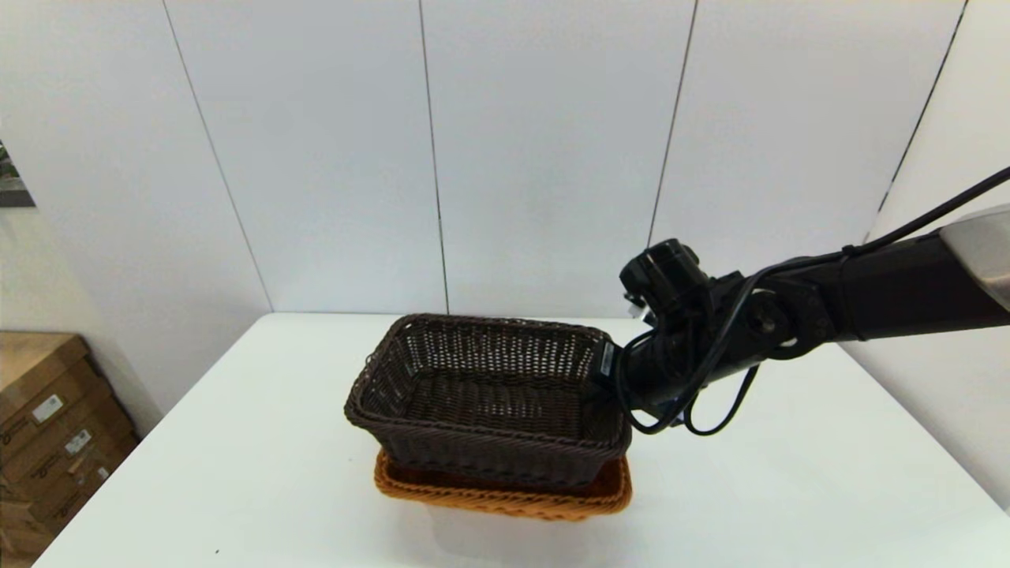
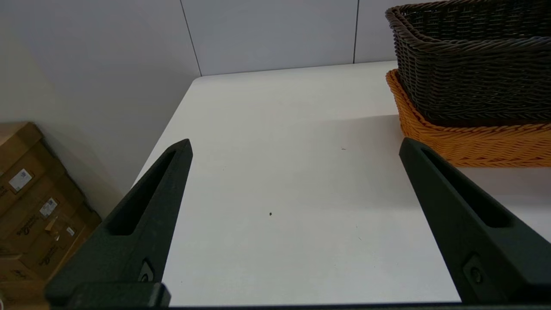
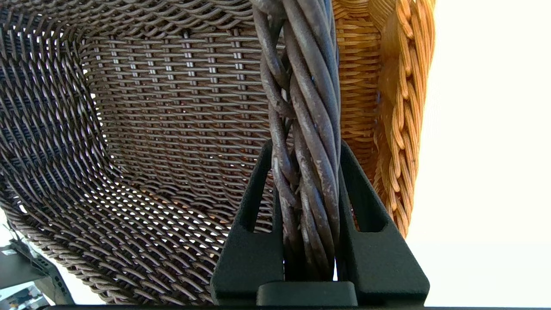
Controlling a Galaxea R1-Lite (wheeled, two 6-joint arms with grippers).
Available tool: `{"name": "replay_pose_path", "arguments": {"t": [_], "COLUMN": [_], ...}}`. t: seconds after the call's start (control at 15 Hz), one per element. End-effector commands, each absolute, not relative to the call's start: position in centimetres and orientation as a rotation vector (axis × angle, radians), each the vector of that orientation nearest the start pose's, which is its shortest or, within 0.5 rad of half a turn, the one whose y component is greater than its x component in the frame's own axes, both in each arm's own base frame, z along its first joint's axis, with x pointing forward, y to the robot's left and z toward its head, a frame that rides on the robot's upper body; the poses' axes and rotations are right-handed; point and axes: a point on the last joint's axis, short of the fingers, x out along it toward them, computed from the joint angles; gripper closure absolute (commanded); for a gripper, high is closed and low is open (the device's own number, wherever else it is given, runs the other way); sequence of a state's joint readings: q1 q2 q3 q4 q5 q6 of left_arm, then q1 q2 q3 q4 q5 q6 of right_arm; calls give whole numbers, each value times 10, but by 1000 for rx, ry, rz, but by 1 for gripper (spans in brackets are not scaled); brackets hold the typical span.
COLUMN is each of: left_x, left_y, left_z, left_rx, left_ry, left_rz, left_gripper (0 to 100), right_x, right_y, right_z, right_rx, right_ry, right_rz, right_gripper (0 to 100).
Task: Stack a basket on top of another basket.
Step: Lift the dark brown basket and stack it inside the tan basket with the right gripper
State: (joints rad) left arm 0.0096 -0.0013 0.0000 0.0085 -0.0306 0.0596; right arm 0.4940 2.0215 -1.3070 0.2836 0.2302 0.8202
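The dark brown basket (image 1: 489, 394) sits inside the orange-tan basket (image 1: 505, 498) at the middle of the table, tilted a little, its left end higher. My right gripper (image 3: 305, 150) is shut on the dark basket's (image 3: 142, 137) braided right rim, one finger inside the wall and one outside; the orange-tan basket's rim (image 3: 400, 112) shows just beyond. In the head view the right arm's wrist (image 1: 671, 347) reaches that rim from the right. My left gripper (image 2: 297, 146) hangs open above bare table, to the left of both baskets (image 2: 473, 56), with the orange-tan one (image 2: 473, 142) below.
The white table (image 1: 789, 489) ends at a panelled wall behind. Cardboard boxes (image 1: 47, 418) stand on the floor off the table's left edge. A loose black cable (image 1: 710, 394) hangs from the right wrist.
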Motion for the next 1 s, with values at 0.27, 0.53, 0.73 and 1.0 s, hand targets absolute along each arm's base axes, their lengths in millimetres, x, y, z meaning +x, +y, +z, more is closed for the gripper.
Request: {"name": "replay_pose_path", "arguments": {"t": [0.27, 0.53, 0.73, 1.0], "left_x": [-23, -23, -23, -23], "left_y": [-1, -1, -1, -1], "left_z": [74, 74, 74, 74], "left_rx": [60, 60, 60, 60], "left_ry": [9, 9, 9, 9], "left_rz": [-20, -20, -20, -20], "left_gripper": [0, 0, 0, 0], "right_x": [322, 325, 327, 326], "right_y": [177, 172, 170, 169], "right_z": [124, 123, 122, 122], "right_rx": [582, 574, 577, 576], "right_ry": [1216, 1213, 1212, 1213], "right_rz": [202, 199, 193, 192], "right_gripper": [100, 100, 100, 100]}}
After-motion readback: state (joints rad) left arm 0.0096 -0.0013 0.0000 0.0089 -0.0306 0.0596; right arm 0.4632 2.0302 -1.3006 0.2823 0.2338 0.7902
